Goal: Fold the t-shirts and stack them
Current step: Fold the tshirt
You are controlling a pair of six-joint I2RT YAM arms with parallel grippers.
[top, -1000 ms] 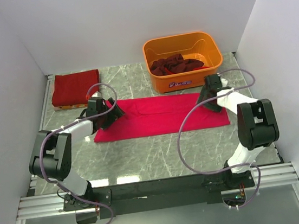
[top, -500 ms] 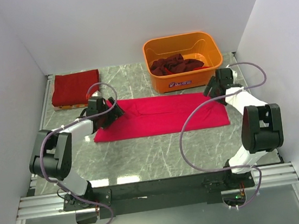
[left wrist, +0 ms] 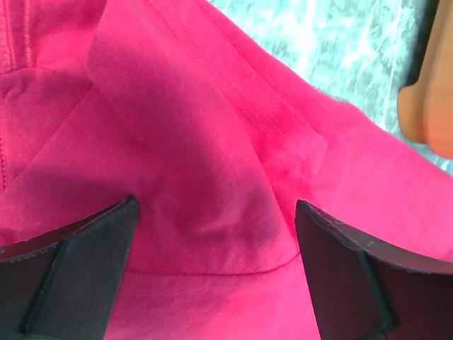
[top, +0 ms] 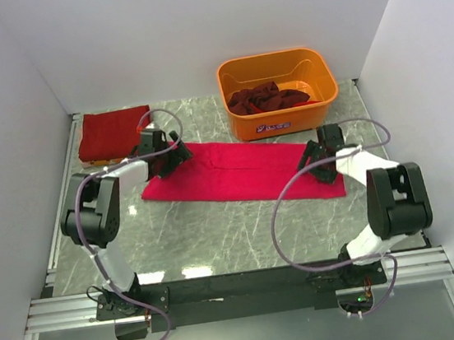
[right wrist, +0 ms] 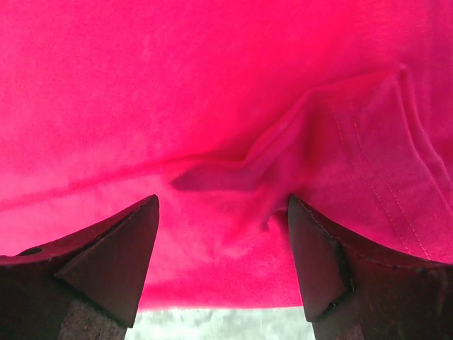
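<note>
Both spread wide, I see my left hand [left wrist: 216, 205] and right hand [right wrist: 223, 200] over the red t-shirt [top: 244, 172], probably touching it.

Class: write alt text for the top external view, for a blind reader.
A red t-shirt lies in a long strip on a marble table, the left gripper and right gripper at its ends. Behind it stand an orange bin of dark clothes and a folded dark red shirt.

A pink t-shirt [top: 244, 172] lies in a long, flat, slightly slanted strip, a folded dark-red t-shirt [top: 111, 133] far-left.
</note>
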